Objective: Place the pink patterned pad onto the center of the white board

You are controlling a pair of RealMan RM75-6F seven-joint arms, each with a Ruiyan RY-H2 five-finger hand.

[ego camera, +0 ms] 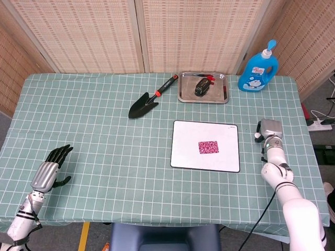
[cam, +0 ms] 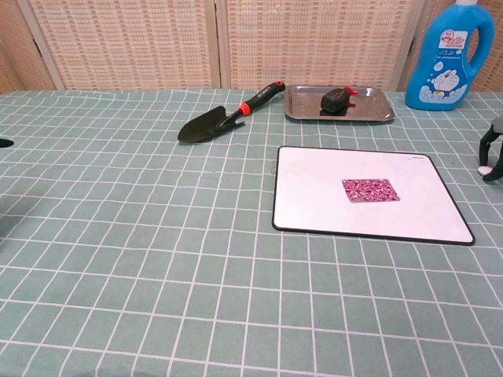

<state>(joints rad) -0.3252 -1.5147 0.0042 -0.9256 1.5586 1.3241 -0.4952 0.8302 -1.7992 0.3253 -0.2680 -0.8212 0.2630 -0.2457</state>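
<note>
Fingers (ego camera: 63, 152) spread on left hand (ego camera: 49, 168), green checked tablecloth (ego camera: 104, 141) (woven screens (ego camera: 84, 31) behind)

pink patterned pad (ego camera: 208, 147) lies flat, seemingly centred on white board (ego camera: 183, 157).

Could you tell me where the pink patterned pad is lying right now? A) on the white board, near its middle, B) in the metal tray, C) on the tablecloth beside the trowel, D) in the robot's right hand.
A: the pink patterned pad lies flat on the white board, about at its middle, with neither the left hand nor the right hand touching it.
</note>
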